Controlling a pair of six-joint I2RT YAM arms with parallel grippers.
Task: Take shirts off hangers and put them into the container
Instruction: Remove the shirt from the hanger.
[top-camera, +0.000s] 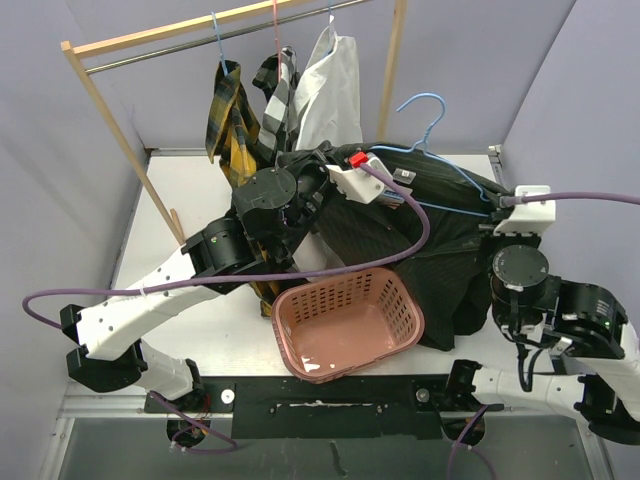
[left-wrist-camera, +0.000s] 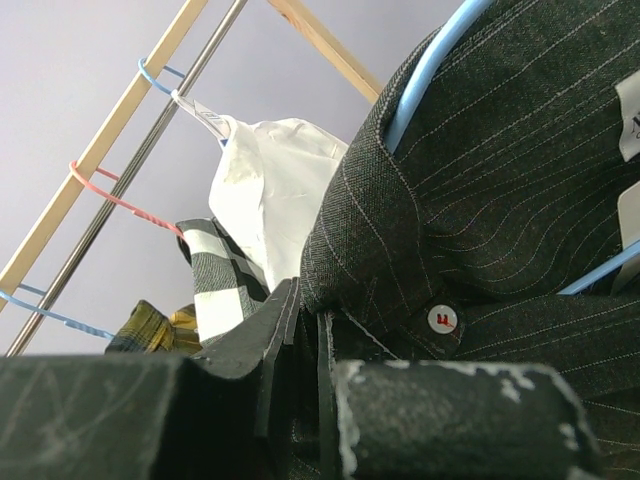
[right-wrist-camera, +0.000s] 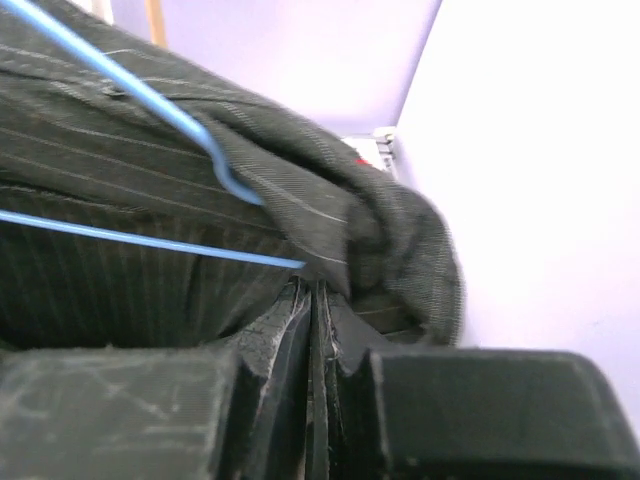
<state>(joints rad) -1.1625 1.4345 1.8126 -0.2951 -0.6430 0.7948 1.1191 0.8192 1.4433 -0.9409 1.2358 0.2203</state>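
The black striped shirt (top-camera: 440, 250) is held up over the right half of the table, still on its light blue hanger (top-camera: 432, 125). My left gripper (top-camera: 398, 188) is shut on the shirt's left shoulder, next to a round white tag (left-wrist-camera: 442, 319). My right gripper (top-camera: 492, 203) is shut on a bunched fold of the same shirt (right-wrist-camera: 390, 240) at its right shoulder, right by the hanger wire (right-wrist-camera: 150, 100). The pink container (top-camera: 330, 286) sits tilted at the near edge, empty. The yellow plaid shirt (top-camera: 232, 125), the check shirt (top-camera: 280, 85) and the white shirt (top-camera: 330, 90) hang on the rail.
The wooden rack (top-camera: 115, 135) with its metal rail (top-camera: 180, 48) stands at the back left. Grey walls close in the back and the right side. A purple cable (top-camera: 300, 275) loops over the table from the left arm, and part of it runs above the basket.
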